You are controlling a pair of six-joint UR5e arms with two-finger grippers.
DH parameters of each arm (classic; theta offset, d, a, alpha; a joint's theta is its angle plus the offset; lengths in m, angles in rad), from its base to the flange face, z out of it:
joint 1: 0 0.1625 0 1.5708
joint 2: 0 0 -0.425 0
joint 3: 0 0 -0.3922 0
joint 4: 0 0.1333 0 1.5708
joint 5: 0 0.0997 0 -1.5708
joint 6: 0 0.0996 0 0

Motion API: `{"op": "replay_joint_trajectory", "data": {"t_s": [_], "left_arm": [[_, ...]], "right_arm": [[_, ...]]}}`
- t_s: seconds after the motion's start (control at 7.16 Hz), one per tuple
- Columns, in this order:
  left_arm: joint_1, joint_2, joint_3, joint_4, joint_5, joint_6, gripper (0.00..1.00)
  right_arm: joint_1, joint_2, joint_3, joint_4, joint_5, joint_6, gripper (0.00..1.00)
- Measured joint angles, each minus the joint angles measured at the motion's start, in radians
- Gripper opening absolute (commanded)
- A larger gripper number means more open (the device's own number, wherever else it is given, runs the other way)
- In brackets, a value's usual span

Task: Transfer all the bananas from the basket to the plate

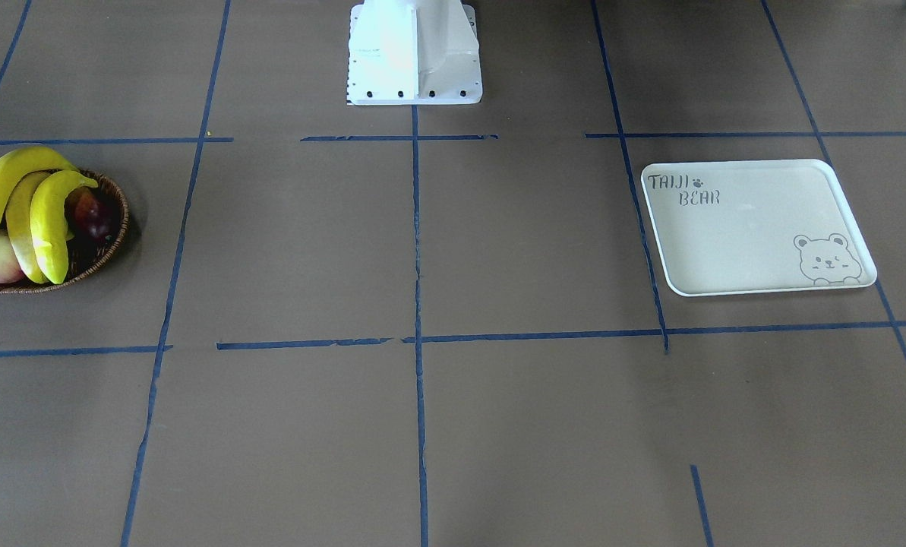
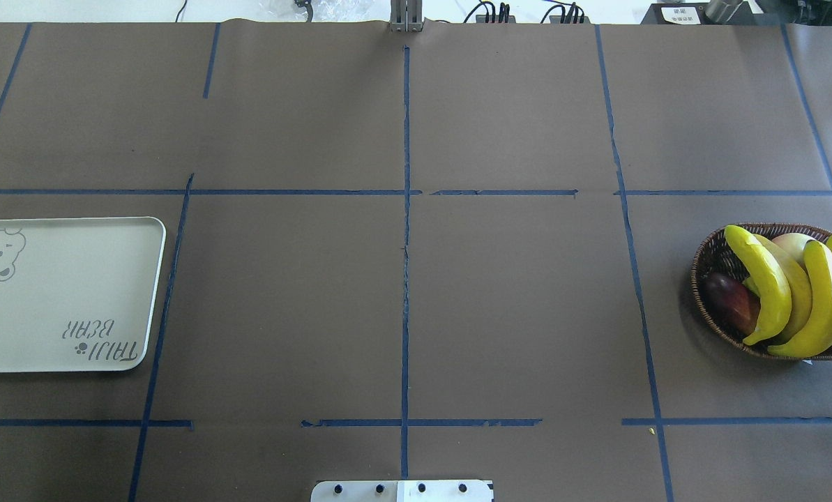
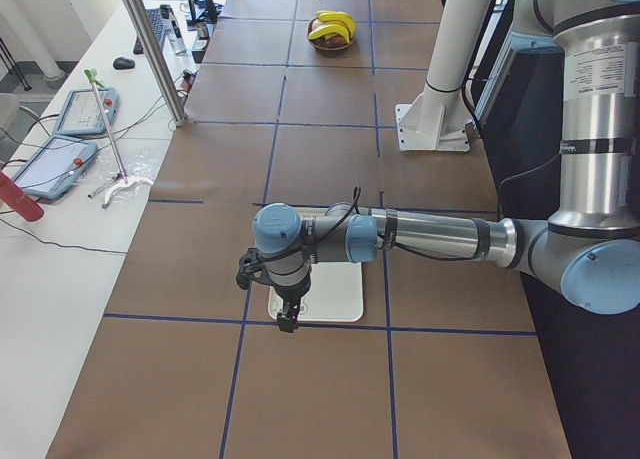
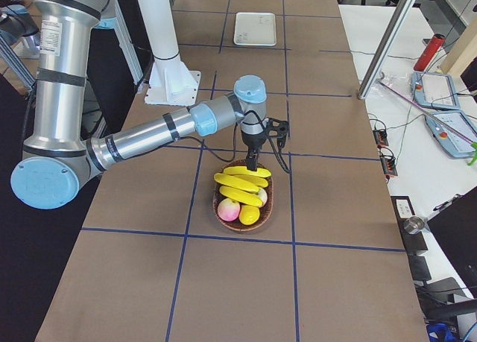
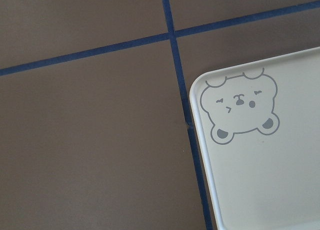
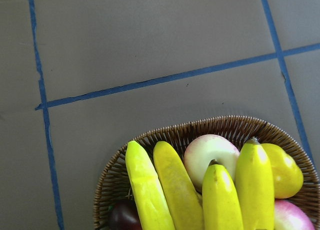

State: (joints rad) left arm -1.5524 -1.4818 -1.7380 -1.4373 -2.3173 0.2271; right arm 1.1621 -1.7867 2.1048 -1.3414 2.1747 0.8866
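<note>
Right now we see four yellow bananas [image 2: 771, 293] lying side by side in the wicker basket [image 2: 708, 252], directly below the right fingers [image 4: 253, 163], which hang well above the heap. We cannot tell whether those fingers are spread or pressed together. Tucked beside the bananas in the basket are a pale pink fruit [image 6: 210, 152] and a dark red fruit [image 2: 729, 307]. Well apart from them, across the brown worktop [image 2: 513, 293], the cream plate [image 2: 74, 293] lies beneath the left fingers [image 3: 288, 321], which hover over its bear-face end. We cannot tell their state either. Blue tape lines [image 2: 406, 279] cross the worktop between both pairs.
</note>
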Motion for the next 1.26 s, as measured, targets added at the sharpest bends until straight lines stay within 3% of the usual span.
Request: {"op": "replay_joint_trajectory", "data": {"t_s": [0.14,0.42,0.98,1.26], "left_arm": [[0.000,0.000,0.000,0.000,0.000,0.000,1.00],[0.000,0.000,-0.001,0.000,-0.001,0.001,1.00],[0.000,-0.003,-0.011,-0.001,-0.003,0.000,1.00],[0.001,-0.004,-0.016,-0.001,-0.004,0.000,1.00]], "right_arm": [[-0.075,-0.053,-0.010,0.123,-0.061,0.125,0.99],[-0.182,-0.129,-0.026,0.240,-0.146,0.230,0.96],[-0.261,-0.184,-0.047,0.264,-0.169,0.248,0.88],[-0.278,-0.197,-0.046,0.264,-0.165,0.249,0.73]]}}
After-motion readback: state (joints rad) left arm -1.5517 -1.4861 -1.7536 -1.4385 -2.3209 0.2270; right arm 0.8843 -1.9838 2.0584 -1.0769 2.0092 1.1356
